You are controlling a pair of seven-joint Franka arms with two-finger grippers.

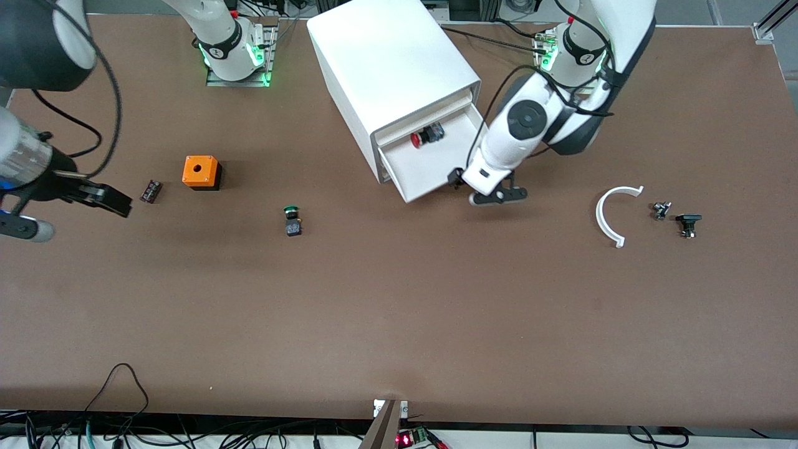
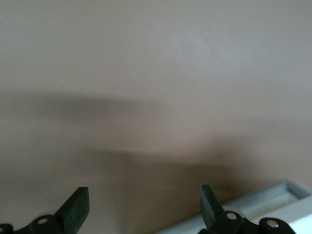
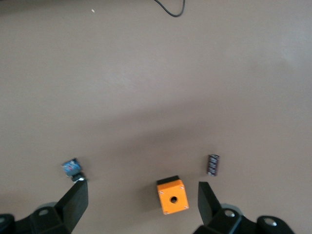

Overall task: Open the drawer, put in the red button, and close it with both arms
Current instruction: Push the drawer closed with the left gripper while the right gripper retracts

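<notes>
The middle drawer (image 1: 427, 174) of the white cabinet (image 1: 386, 68) stands pulled out. The red button (image 1: 426, 136) lies on its side in the drawer, close to the cabinet. My left gripper (image 1: 479, 188) is low at the drawer's front corner on the left arm's side. It is open and empty; in the left wrist view (image 2: 144, 207) the drawer's lip (image 2: 273, 200) shows beside one finger. My right gripper (image 1: 81, 215) is up over the right arm's end of the table. It is open and empty, as the right wrist view (image 3: 142, 202) shows.
An orange box (image 1: 201, 172) (image 3: 172, 196), a small dark part (image 1: 150, 191) (image 3: 213, 165) and the green-capped button (image 1: 292, 220) (image 3: 72, 169) lie toward the right arm's end. A white curved piece (image 1: 611, 215) and two small black parts (image 1: 661, 210) (image 1: 688, 223) lie toward the left arm's end.
</notes>
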